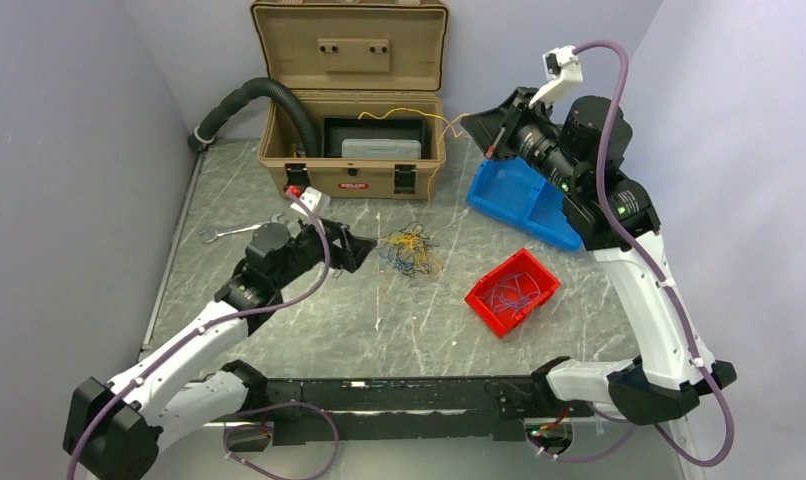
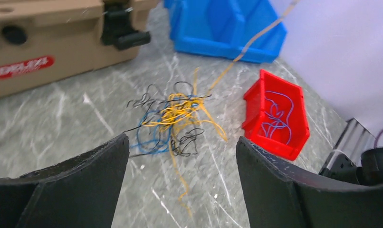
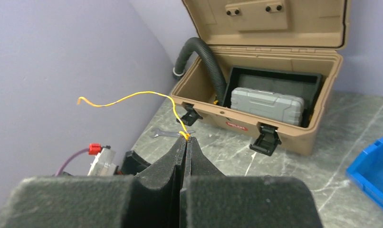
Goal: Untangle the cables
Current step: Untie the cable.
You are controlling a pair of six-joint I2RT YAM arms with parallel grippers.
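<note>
On a grey marbled table [image 1: 279,320], a loose tangle of cables [image 1: 409,250] [image 2: 173,118] lies near the middle. It is made of thin blue, yellow-orange and black wires knotted together.

At the left, the left gripper [image 1: 364,245] [image 2: 180,140] is held well above the table, near the tangle. Its jaws are spread wide apart and nothing is between them. Its wrist view shows the tangle on the table past the two black fingers [image 2: 85,180].

At the back right, the right gripper [image 1: 479,135] [image 3: 185,141] is raised above the table. Its jaws are pressed together, pinching one yellow-orange wire [image 1: 404,112] [image 3: 132,97] at the fingertips. The short free end curls away from the tips. The long end [image 2: 256,40] slants down to the tangle and looks fairly straight.

A red bin [image 1: 539,300] [image 2: 294,137] sits to the right of the tangle, apart from it. It holds a few blue wires [image 1: 509,292] [image 2: 275,111].

A blue bin [image 1: 519,195] [image 2: 218,28] [image 3: 375,175] stands below the raised gripper.

At the back, a tan case [image 1: 354,175] [image 2: 37,47] [image 3: 294,133] stands with its lid up. A grey box [image 1: 381,148] [image 3: 268,104] lies inside it. A black hose [image 1: 254,95] [image 3: 206,61] curves into the case from the left.

A wrench [image 1: 234,232] [image 3: 166,133] lies on the table in front of the case, to the left.
</note>
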